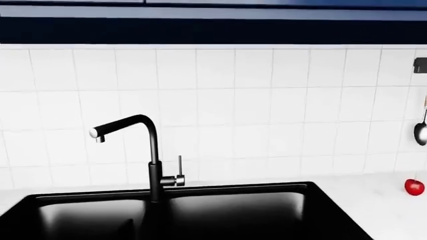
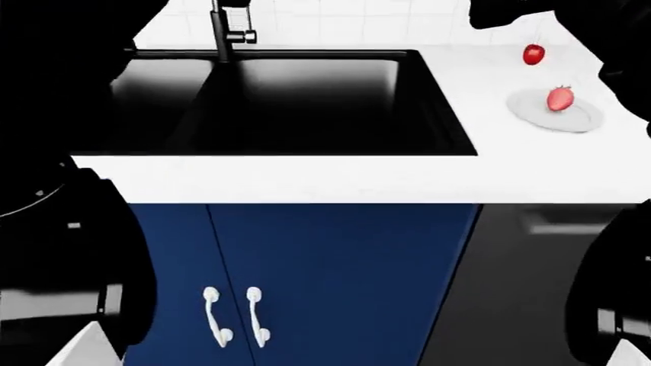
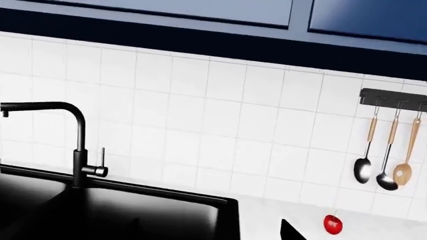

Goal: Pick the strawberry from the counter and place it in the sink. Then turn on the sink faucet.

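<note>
A: Where does the strawberry sit?

B: On a small grey plate on the white surface, to the right of the sink in the head view. It is the only thing on the plate. A rounder, darker red fruit lies farther back, near the tiled wall, apart from the plate.

A: And the sink itself?

B: Black, two basins side by side, with nothing visible in either one. The sink faucet stands behind the divider between the basins, spout turned toward the left basin, its thin lever upright beside the neck.

A: How much room is there around the edges?

B: A bare strip of white runs along the front of the sink to the thick front edge, above blue cabinet doors. Between the sink's right rim and the plate the stone lies open. Dark cabinets hang above the backsplash. A rack of utensils hangs on the wall right of the faucet, above the round fruit.

A: What are the grippers doing?

B: Neither gripper shows clearly. Only dark arm shapes fill the sides of the head view, so I cannot tell how far either is open or whether anything is held.
</note>
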